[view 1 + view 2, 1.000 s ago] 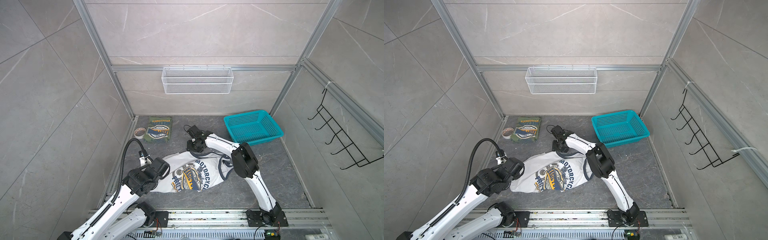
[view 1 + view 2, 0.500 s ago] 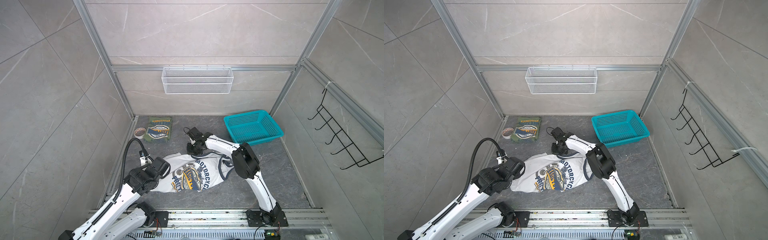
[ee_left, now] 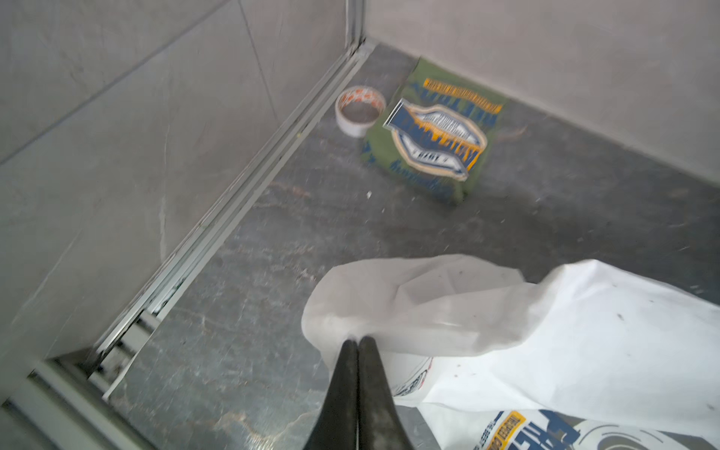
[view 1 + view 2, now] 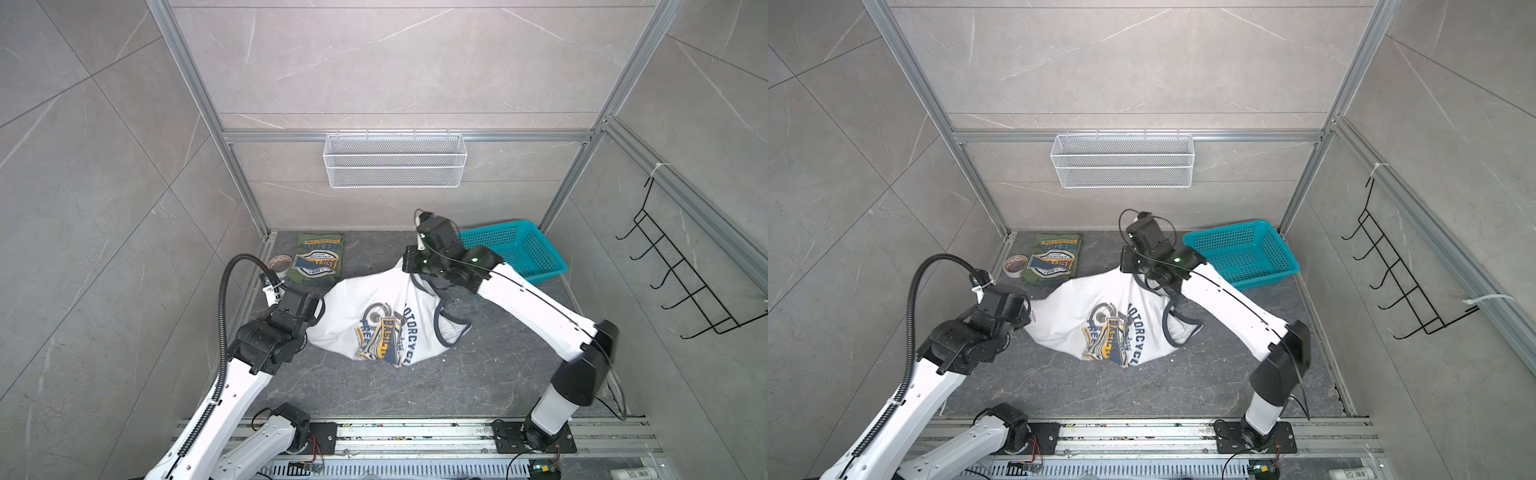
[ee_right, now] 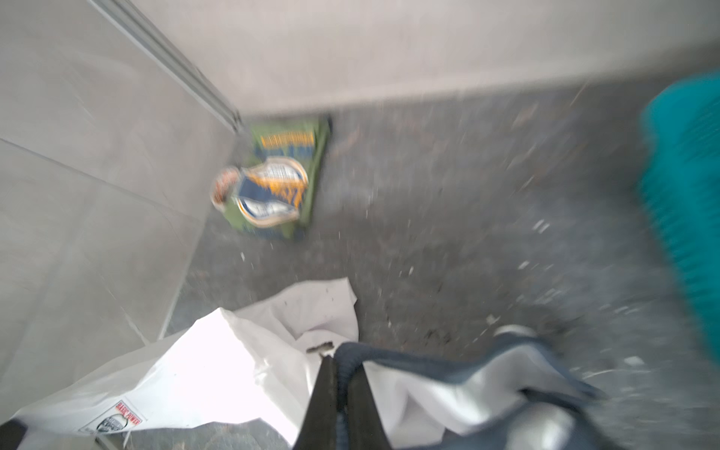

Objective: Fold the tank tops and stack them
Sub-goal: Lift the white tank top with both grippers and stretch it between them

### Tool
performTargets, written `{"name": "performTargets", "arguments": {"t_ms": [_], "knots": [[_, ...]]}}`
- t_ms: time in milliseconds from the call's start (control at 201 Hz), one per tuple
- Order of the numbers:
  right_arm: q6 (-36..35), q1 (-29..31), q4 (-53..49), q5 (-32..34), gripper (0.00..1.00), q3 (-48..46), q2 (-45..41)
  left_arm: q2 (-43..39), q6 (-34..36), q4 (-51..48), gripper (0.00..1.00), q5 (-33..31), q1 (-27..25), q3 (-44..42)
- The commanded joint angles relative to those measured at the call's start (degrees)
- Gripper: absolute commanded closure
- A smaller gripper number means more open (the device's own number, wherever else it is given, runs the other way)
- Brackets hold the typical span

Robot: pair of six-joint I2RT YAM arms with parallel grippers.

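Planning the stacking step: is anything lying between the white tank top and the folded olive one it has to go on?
Nothing visible. Only bare floor lies between the white tank top and the olive tank top. The tape roll sits beside the olive one, toward the side wall, off that path.

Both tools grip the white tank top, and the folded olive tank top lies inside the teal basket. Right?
Wrong place: the folded olive tank top lies beside the tape roll, apart from the teal basket, as both top views show. The left tool and right tool do grip the white tank top.
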Motion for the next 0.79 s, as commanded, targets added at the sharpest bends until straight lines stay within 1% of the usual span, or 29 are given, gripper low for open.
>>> {"name": "performTargets", "arguments": {"t_ms": [0,90,159,284,368,443,488,557,607,662,722,786], "knots": [[-3.3,-0.4,-4.0,7.5,1.0,-1.8,-1.0,1.7,6.1,5.2,1.0,1.6,0.4,5.0],[-3.1,-0.4,-3.5,7.2,1.0,-5.1,-4.0,1.9,7.4,6.9,1.0,3.9,0.4,6.3],[-2.0,-0.4,-3.1,6.9,1.0,-8.4,-7.1,1.8,7.4,6.2,1.0,5.2,0.5,6.6],[0.6,-0.4,-4.7,5.3,1.0,-13.4,-10.9,0.8,6.3,4.5,1.0,7.8,0.4,4.3],[1.1,-0.4,-4.5,4.4,1.0,-15.8,-10.8,1.5,7.3,5.0,1.0,8.6,0.6,2.7],[0.5,-1.0,-5.2,5.9,1.0,-14.1,-8.2,5.8,8.6,5.9,1.0,8.7,1.4,3.7],[-0.1,-2.2,-5.0,5.8,1.0,-11.7,-5.8,9.8,9.3,6.7,1.0,9.6,3.0,5.3],[-1.1,-4.7,-4.5,4.9,1.0,-5.2,-1.7,17.3,9.5,7.7,1.0,12.4,7.1,9.9],[-1.7,-6.3,-5.5,4.5,1.0,1.5,1.8,22.4,9.7,8.5,1.0,16.8,9.9,14.6],[-2.5,-7.8,-7.0,4.5,1.0,9.8,5.5,28.0,10.0,8.2,1.0,20.3,12.7,22.4],[-3.4,-9.3,-9.6,4.8,1.0,20.1,9.6,33.6,10.6,6.5,1.0,23.1,14.6,33.5],[-4.4,-10.9,-13.8,4.4,1.0,34.7,14.4,38.4,12.6,5.1,1.0,25.3,15.3,46.4]]}}
